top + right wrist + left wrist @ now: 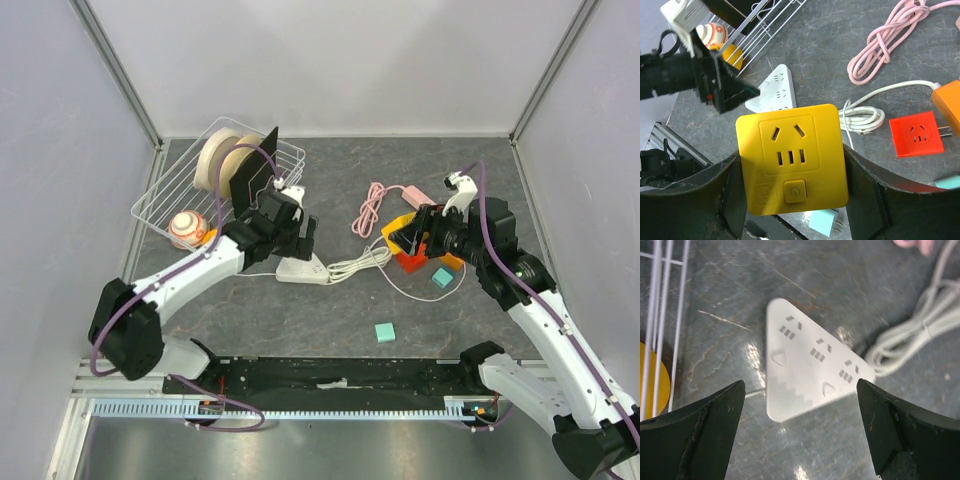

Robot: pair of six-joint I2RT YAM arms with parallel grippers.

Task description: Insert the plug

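Observation:
A yellow plug adapter (792, 157) with sockets and a power button on its face sits clamped between my right gripper's (792, 200) fingers, held above the table; it also shows in the top view (400, 227). The white power strip (810, 365) lies flat on the grey table, with three socket groups facing up; it also shows in the top view (301, 268) and the right wrist view (776, 90). My left gripper (800, 435) hovers open and empty just above the strip's near end. In the top view it (298, 238) is at the strip's back edge.
A red adapter (916, 134), an orange block (947, 102), two teal plugs (442, 277) (385, 332), the strip's coiled white cord (865, 117) and a pink cable (375, 205) lie around. A wire basket (170, 190) with plates and a bowl (188, 228) stands at the left.

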